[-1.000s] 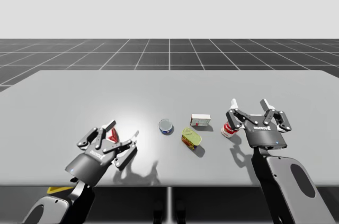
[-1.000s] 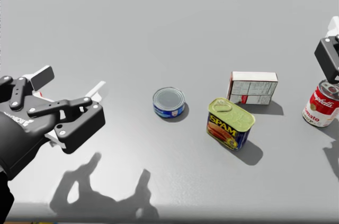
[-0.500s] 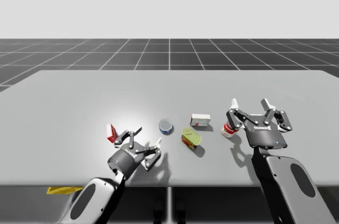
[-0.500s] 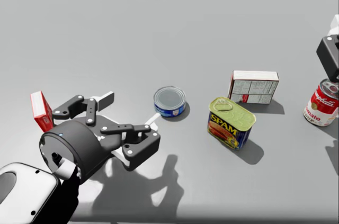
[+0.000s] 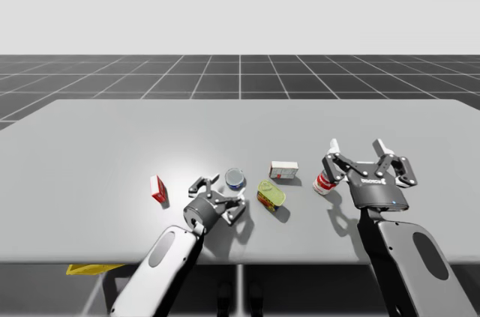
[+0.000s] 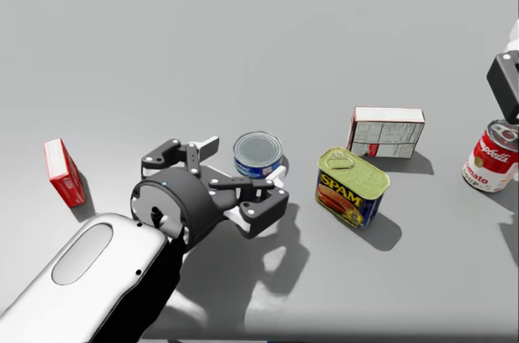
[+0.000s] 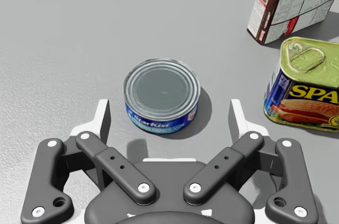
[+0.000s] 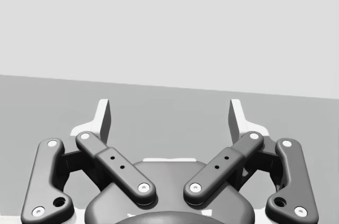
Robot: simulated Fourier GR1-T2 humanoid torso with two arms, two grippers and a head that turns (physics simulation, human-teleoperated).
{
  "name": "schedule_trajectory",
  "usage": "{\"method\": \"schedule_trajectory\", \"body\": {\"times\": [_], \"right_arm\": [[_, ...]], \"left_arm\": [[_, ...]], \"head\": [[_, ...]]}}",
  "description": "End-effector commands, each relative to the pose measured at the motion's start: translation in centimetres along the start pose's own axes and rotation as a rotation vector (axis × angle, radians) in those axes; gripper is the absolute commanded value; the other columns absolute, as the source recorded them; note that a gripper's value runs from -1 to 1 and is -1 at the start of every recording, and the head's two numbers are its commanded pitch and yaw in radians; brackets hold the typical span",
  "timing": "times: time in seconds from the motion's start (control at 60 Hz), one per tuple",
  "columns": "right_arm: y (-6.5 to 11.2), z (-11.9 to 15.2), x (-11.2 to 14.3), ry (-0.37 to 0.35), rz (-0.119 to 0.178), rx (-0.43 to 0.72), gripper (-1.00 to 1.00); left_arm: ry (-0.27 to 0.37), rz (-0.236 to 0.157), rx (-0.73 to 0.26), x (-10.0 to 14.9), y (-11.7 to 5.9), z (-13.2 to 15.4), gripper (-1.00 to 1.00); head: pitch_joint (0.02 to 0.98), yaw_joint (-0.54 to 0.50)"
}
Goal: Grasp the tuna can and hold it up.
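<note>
Shows left jaws spread wide at the tuna can [image 7: 161,96], upright on the table [image 7: 53,33] and untouched, and right jaws likewise apart near a red-and-white can [image 5: 322,183].

Tuna can [image 7: 161,96]: blue side, silver lid. Rect. can [image 6: 353,186]: yellow lid, blue-yellow side. Small box [image 6: 63,171] red. Round can [image 6: 491,156] red-white. Table [image 5: 97,145] grey.
</note>
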State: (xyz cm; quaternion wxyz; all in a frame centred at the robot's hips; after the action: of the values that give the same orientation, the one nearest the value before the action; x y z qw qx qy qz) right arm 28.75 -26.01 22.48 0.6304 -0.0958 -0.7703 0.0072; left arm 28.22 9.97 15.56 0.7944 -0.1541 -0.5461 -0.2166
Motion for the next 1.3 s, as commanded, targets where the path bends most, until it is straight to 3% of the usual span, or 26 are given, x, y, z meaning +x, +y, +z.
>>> {"method": "schedule_trajectory", "body": {"times": [0.017, 0.183, 0.567, 0.617, 0.633, 0.65, 0.667, 0.683, 0.867, 1.133, 1.3], "right_arm": [[-0.2, 0.0, 0.1, -0.01, 0.008, -0.017, -1.0], [-0.3, -0.1, 0.1, -0.017, 0.013, -0.028, -1.0], [-0.5, -0.1, 0.1, -0.024, 0.021, -0.039, -1.0], [-0.5, -0.1, 0.1, -0.025, 0.021, -0.039, -1.0], [-0.5, -0.1, 0.1, -0.025, 0.021, -0.039, -1.0], [-0.5, -0.1, 0.1, -0.025, 0.021, -0.04, -1.0], [-0.5, -0.1, 0.1, -0.025, 0.021, -0.04, -1.0], [-0.5, -0.1, 0.1, -0.025, 0.021, -0.04, -1.0], [-0.5, -0.1, 0.1, -0.026, 0.022, -0.041, -1.0], [-0.6, -0.2, 0.0, -0.026, 0.016, -0.043, -1.0], [-0.6, -0.2, 0.0, -0.026, 0.013, -0.043, -1.0]], "left_arm": [[0.009, 0.008, 0.008, -0.1, 0.2, -1.7, -1.0], [0.025, 0.034, 0.011, -0.4, 0.6, -3.2, -1.0], [0.03, 0.041, 0.007, -0.8, 0.5, -5.2, -1.0], [0.029, 0.042, 0.007, -0.9, 0.6, -5.2, -0.62], [0.028, 0.042, 0.007, -0.9, 0.6, -5.2, 0.0], [0.028, 0.044, 0.005, -1.0, 0.6, -5.2, 0.31], [0.029, 0.044, 0.003, -1.0, 0.5, -5.2, 0.82], [0.03, 0.039, 0.002, -1.1, 0.5, -5.1, 0.94], [0.029, 0.04, -0.01, -1.3, 0.5, -4.9, 1.0], [0.029, 0.045, -0.017, -1.3, 0.5, -4.9, 1.0], [0.033, 0.047, -0.018, -1.4, 0.4, -4.9, 1.0]], "head": [[0.825, 0.03], [0.827, 0.02], [0.826, 0.02], [0.826, 0.01], [0.826, 0.01], [0.825, 0.01], [0.823, 0.01], [0.821, 0.02], [0.725, 0.02], [0.492, 0.04], [0.449, 0.04]]}}
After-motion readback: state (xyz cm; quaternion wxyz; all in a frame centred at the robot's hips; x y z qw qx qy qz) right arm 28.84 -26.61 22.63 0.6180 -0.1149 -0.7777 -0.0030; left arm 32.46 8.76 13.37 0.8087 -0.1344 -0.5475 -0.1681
